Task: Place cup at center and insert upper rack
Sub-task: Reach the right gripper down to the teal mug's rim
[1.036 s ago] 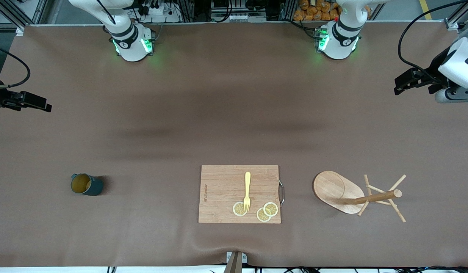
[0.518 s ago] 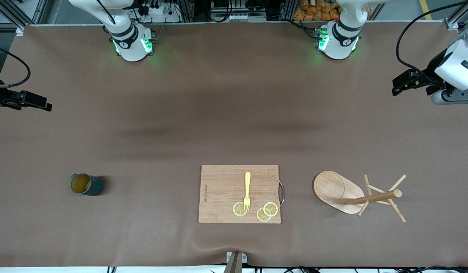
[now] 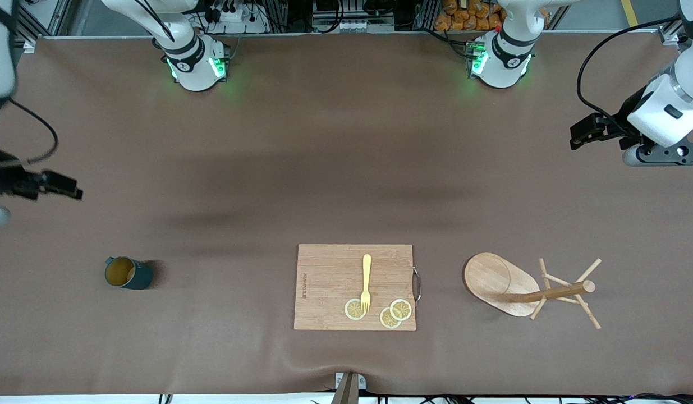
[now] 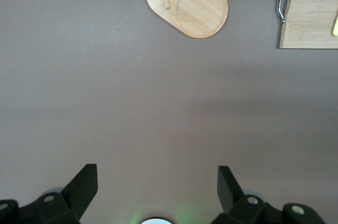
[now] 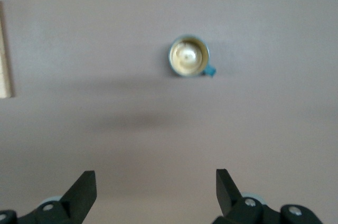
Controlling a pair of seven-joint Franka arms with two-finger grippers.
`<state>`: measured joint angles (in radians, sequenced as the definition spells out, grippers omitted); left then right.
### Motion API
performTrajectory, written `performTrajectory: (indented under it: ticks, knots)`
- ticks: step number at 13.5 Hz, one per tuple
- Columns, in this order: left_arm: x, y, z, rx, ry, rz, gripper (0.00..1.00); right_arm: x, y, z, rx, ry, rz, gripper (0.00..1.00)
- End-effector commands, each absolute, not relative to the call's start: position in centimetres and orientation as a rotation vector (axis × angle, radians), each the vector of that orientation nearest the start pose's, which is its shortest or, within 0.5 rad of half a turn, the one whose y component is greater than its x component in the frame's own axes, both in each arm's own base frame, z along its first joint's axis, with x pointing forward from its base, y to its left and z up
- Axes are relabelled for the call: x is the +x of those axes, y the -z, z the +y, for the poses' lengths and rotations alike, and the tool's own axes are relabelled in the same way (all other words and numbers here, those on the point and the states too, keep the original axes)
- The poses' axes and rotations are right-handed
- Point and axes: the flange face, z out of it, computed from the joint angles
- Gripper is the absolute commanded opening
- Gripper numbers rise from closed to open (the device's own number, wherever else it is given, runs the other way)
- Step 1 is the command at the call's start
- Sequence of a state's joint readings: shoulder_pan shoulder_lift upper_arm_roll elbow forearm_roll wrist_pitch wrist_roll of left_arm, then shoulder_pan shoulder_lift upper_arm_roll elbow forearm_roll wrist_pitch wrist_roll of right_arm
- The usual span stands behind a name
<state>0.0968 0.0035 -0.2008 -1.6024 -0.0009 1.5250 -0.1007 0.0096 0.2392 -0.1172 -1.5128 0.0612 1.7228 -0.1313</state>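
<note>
Opening step, nothing grasped yet. Cup [image 3: 127, 273] stands upright on the surface [image 3: 335, 168] toward the right arm's end, about 9 o'clock from the cutting board [image 3: 329, 280]; handle points away from the board. Upper rack [image 3: 526, 289] stands upright toward the left arm's end, 3 o'clock from the board, oval base flat on the table, pole and pegs standing up from it. Board sits nearest the front camera at mid-surface, carrying a yellow fork [image 3: 366, 282] and three lemon slices [image 3: 394, 313]. Right gripper [image 5: 153, 192] hovers over bare surface at roughly 11 o'clock from the cup, jaws spread wide, holding nothing; cup shows centred in its wrist view. Left gripper [image 4: 156, 189] hangs over bare surface at about 1 o'clock from the rack, jaws spread wide, empty. Likely step: right arm approaching the cup. Next move calls for lowering over the rim or handle, closing, then carrying the cup to the middle; the rack looks like the left arm's job.
</note>
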Motion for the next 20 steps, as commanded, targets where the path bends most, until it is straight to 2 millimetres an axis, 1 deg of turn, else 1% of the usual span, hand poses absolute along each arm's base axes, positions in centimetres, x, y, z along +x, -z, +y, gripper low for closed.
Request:
performTrajectory:
  ticks: [1,3,5,6,9,11,15,18,20]
  knots:
    - [54.7,-61.0,-5.9,-3.132,-0.1,-0.01,1.0,66.3,-47.2,-6.1,-3.115,0.009,-0.117,1.0]
    - [54.9,-61.1,-6.1,-3.135,-0.084,-0.007,1.0,68.2,-43.4,-6.1,-3.123,0.049,-0.193,1.0]
    - [54.8,-61.3,-6.1,-3.135,-0.077,-0.007,1.0,69.6,-39.7,-6.1,-3.129,0.087,-0.215,1.0]
    - [54.8,-61.3,-6.1,-3.135,-0.076,-0.007,1.0,70.1,-38.1,-6.2,-3.132,0.084,-0.217,1.0]
    - [54.7,-61.3,-6.2,-3.137,-0.077,-0.005,1.0,70.6,-34.2,-5.8,-3.129,0.037,-0.219,1.0]
    - [54.7,-61.5,-6.2,-3.137,-0.072,-0.007,1.0,70.8,-32.5,-4.9,-3.127,0.013,-0.237,1.0]
    - [54.8,-61.6,-6.4,-3.139,-0.065,0.0,1.0,71.6,-28.8,-3.4,-3.136,0.052,-0.274,1.0]
    - [54.7,-61.7,-6.5,-3.139,-0.065,0.002,1.0,71.9,-27.2,-2.9,-3.141,0.078,-0.289,1.0]
    - [54.7,-61.7,-7.0,-3.139,-0.063,0.017,1.0,71.9,-26.6,-3.0,-3.141,0.07,-0.286,1.0]
